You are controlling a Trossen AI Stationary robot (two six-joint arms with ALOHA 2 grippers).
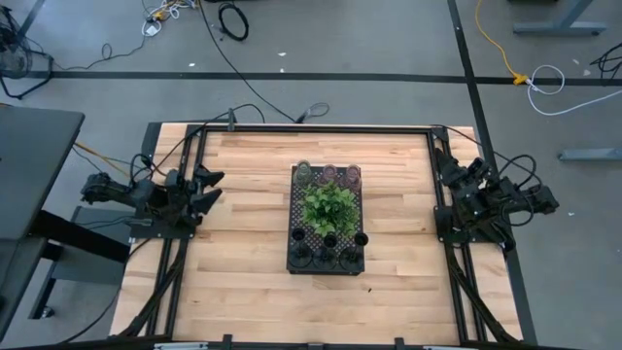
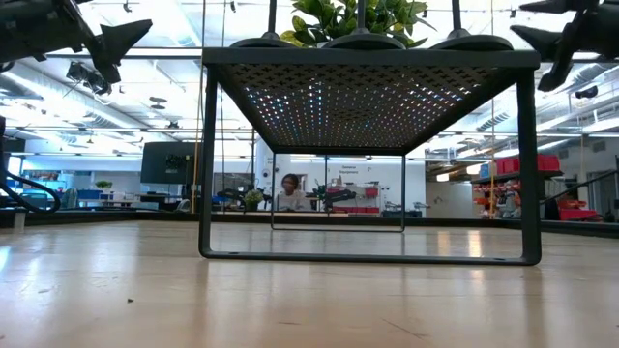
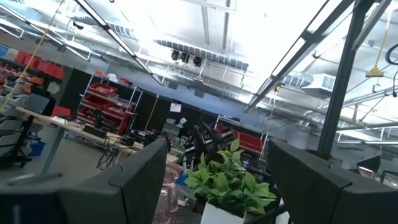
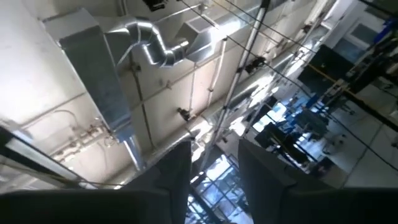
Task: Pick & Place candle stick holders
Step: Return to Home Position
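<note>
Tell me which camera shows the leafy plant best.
The high view: the plant shows whole from above, on the tray. The left wrist view catches its side close up; the low view shows only leaves above the tray; the right wrist view misses it.

We saw the right gripper (image 4: 214, 152) pointed up at the ceiling (image 4: 37, 74), its two dark fingers (image 4: 168, 186) parted with a gap between them. Above ran a silver air duct (image 4: 93, 68) and thin pipes (image 4: 245, 56); desks with screens (image 4: 283, 134) showed beyond.
</note>
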